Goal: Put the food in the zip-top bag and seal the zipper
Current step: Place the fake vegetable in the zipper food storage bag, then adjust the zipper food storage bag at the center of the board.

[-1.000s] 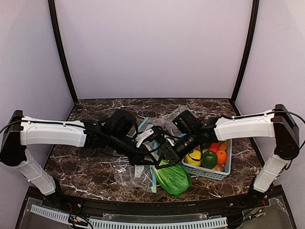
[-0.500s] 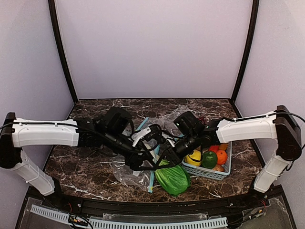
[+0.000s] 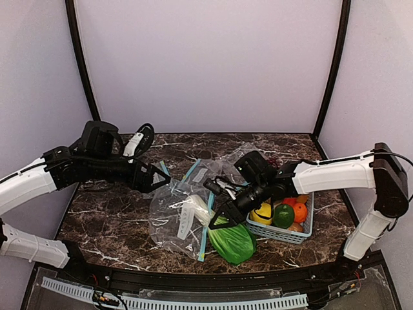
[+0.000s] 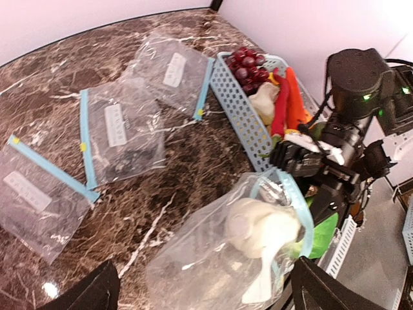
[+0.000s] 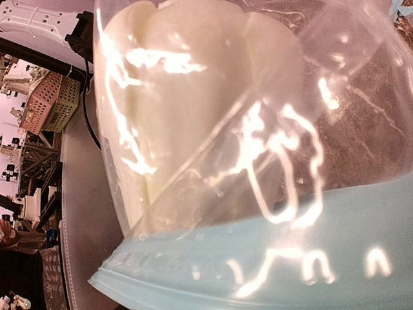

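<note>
Right fingers (image 3: 221,218) are clamping the leafy vegetable just outside the mouth of the zip-top bag (image 3: 169,216) while left fingers (image 4: 90,294) are hanging apart, so the half-inserted leafy vegetable (image 3: 232,240) could be slipping back out.

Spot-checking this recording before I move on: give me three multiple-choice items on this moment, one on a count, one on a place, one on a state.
1. How many smaller clear bags lie flat on the table?
A three
B one
C five

2. Where is the white stalk of the leafy vegetable?
A on the bare table, far left
B under a smaller bag
C inside the mouth of the zip-top bag

3. The left gripper is:
A shut on the zip-top bag
B open, jaws empty
C shut on the stalk

Answers:
1 A: the left wrist view shows three.
2 C: the stalk shows through the clear plastic, green leaves sticking out.
3 B: its jaws stand wide apart, clear of the bag.
</note>
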You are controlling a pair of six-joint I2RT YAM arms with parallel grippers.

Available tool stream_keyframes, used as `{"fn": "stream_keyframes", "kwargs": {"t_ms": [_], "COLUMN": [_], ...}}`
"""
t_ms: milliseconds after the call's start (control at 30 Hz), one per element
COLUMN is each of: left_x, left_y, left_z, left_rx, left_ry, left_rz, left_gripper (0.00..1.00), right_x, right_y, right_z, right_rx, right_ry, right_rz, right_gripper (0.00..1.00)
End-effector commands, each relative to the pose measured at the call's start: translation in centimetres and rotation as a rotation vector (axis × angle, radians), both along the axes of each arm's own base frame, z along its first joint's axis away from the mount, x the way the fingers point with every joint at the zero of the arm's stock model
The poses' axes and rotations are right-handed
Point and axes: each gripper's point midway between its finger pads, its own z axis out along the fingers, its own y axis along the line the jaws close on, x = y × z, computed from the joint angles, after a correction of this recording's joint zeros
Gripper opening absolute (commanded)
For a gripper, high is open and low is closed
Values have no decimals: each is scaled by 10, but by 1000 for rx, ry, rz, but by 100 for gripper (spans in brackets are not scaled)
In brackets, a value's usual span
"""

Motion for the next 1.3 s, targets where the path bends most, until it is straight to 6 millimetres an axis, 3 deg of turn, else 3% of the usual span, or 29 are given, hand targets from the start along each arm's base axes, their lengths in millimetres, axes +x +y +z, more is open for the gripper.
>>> {"fn": "stream_keyframes", "kwargs": {"t_ms": [0,33,200,600,833,1000,1267], "left_x": [8,10,14,7,-3,-8,-15], "left_y": [37,38,35,-7,-23,-28,-36], "left_z": [-36,-36,-43,-39,-47,-49,-53], "left_rx": [102,97,51,-118,-151,-182,-199], "left_ry": [98,98,143,198,274,296,324], "left_rz": [168,178,186,19,-75,-107,-143], "left_gripper": [93,92,66,44,11,3,1], "right_x": [-4,-4,-5,-3,4,11,20], "right_y": [8,7,7,9,13,16,26], "right_z": [13,13,13,12,11,13,21], "right_rx": [53,53,49,9,-11,-17,7], "right_ry": [-29,-29,-29,-54,-69,-87,-99], "right_rz": [35,35,36,44,30,9,-11], "right_gripper": [25,25,25,25,25,26,26]}}
